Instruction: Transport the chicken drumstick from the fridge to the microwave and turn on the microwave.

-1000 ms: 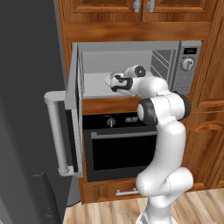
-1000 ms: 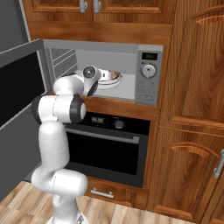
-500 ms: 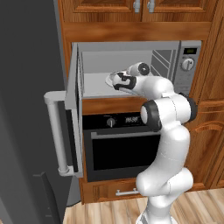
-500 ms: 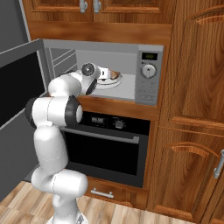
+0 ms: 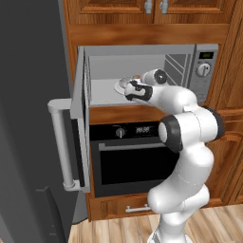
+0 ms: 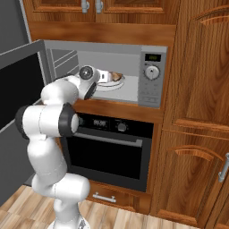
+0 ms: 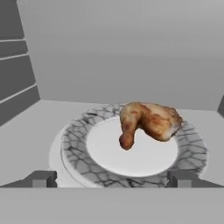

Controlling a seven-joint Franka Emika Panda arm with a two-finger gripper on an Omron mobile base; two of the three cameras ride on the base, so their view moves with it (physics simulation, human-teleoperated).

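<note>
The chicken drumstick (image 7: 148,120) lies golden-brown on a marbled plate (image 7: 78,140) inside the microwave (image 5: 142,61), whose door (image 5: 79,118) stands swung open to the left. From the right base view the drumstick (image 6: 116,76) shows just behind my hand. My gripper (image 7: 113,181) is open at the plate's near rim, a short way back from the meat, with nothing between its fingertips (image 7: 43,178). In the left base view the gripper (image 5: 125,87) sits at the mouth of the microwave cavity. The fridge (image 5: 28,118) rises dark grey at the left.
The microwave's panel with round knob (image 5: 204,70) and small display is at the right of the cavity. A black oven (image 5: 130,159) sits below it. Wooden cabinets (image 6: 197,134) surround both. The open door's bar handle (image 5: 59,142) juts out on the left.
The drumstick stays on the plate, unheld. My elbow has swung slightly outward and down while the hand stays near the plate's edge.
</note>
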